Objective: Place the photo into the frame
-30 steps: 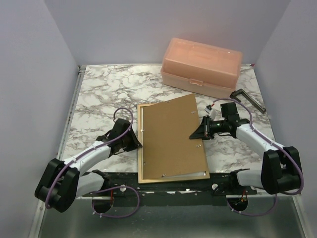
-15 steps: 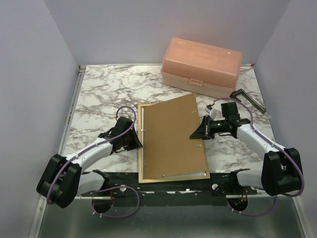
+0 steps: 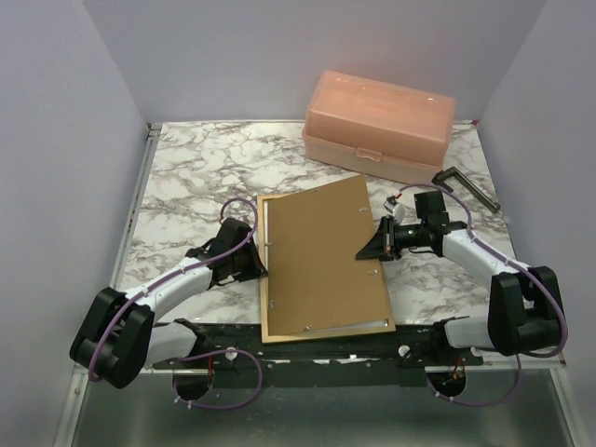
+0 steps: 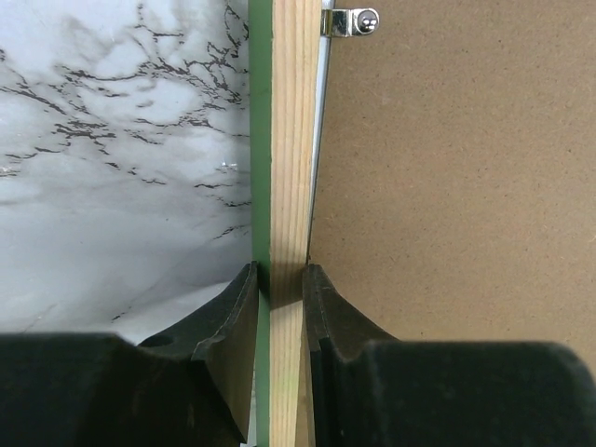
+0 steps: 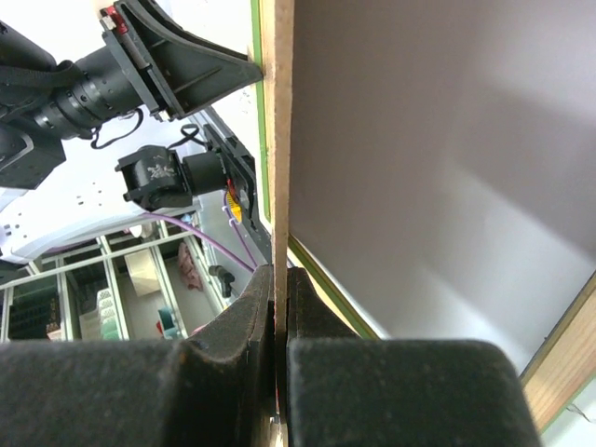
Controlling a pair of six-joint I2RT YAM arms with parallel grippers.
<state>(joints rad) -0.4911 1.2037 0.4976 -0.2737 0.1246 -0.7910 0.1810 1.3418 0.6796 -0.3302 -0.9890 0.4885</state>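
Right now your left gripper (image 4: 279, 275) pinches the left rail of the frame (image 4: 289, 140), with a finger on each side of the pale wood. Your right gripper (image 5: 281, 276) is pressed together on the thin right edge of the brown backing board (image 3: 321, 256), which lies askew over the frame. The frame rests back up at the near middle of the table (image 3: 196, 177). You cannot make out the photo itself; a white sliver (image 4: 322, 140) beside the rail may be its edge.

Expect the frame to be light and stiff, and best held by a rail. The photo is likely limp paper that creases easily, so take it by its border. The marble top looks smooth, so flat things may slide. A peach box (image 3: 377, 126) stands far right, and plain walls close three sides.
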